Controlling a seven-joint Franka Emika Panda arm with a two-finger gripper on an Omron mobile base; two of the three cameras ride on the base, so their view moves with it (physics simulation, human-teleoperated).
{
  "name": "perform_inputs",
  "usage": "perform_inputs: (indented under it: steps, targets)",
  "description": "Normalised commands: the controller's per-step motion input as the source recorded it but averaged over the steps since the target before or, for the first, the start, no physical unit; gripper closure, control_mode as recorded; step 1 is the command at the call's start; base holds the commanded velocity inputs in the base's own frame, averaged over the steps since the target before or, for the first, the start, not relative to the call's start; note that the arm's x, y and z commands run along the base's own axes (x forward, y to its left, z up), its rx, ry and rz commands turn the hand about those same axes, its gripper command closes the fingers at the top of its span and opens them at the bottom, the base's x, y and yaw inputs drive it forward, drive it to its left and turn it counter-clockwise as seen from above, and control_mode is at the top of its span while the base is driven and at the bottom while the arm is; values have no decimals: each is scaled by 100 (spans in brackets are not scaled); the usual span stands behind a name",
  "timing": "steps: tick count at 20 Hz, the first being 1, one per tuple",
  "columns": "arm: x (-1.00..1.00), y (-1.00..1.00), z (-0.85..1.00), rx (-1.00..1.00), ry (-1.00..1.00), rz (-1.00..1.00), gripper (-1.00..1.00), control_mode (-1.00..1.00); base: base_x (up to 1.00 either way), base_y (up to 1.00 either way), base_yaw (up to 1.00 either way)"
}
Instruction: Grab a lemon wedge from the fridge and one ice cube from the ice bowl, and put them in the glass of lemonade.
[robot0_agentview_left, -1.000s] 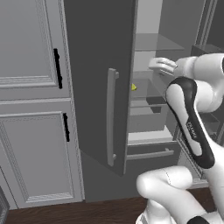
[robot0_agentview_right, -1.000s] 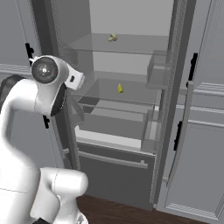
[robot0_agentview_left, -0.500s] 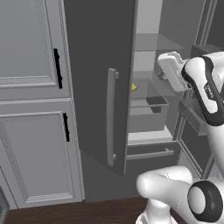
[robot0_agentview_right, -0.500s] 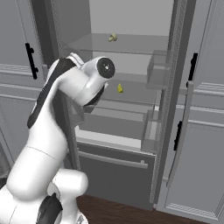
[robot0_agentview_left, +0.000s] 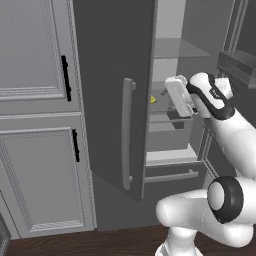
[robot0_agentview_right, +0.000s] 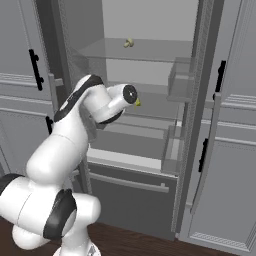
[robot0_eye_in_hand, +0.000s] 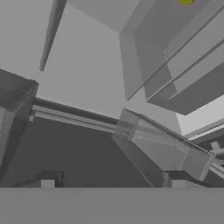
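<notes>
The fridge (robot0_agentview_left: 112, 100) stands with both doors swung wide. On its middle shelf lies the lemon wedge (robot0_agentview_left: 153, 99) (robot0_agentview_right: 137, 103), tiny and bright yellow. My white hand (robot0_agentview_left: 177, 95) (robot0_agentview_right: 125, 96) hovers inside the opening, just right of the wedge in the left base view and close beside it, apart from it. In the hand view the wedge (robot0_eye_in_hand: 186, 1) peeks in at the top edge. My gripper (robot0_eye_in_hand: 112, 184) is open, its fingertips (robot0_eye_in_hand: 47, 183) far apart with nothing between them. The ice bowl and the glass of lemonade are out of view.
A pale beige-yellow lump (robot0_agentview_right: 129, 43) sits on the upper shelf. The left door (robot0_agentview_left: 127, 135) juts out toward me. The right door (robot0_agentview_right: 215, 125) carries bins (robot0_agentview_right: 180, 82). The bottom drawer (robot0_agentview_right: 127, 182) is shut. Light grey cabinets (robot0_agentview_left: 35, 125) flank the fridge.
My arm has swung into the fridge opening. The hand has come down and closer to the lemon wedge's shelf.
</notes>
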Motion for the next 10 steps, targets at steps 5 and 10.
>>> perform_inputs:
  steps: [5,10]
  targets:
    - [77,18,-60,12,4,9,-100,-100,0,0,0]
    - [14,59,-18,6,1,17,-100,-100,0,0,0]
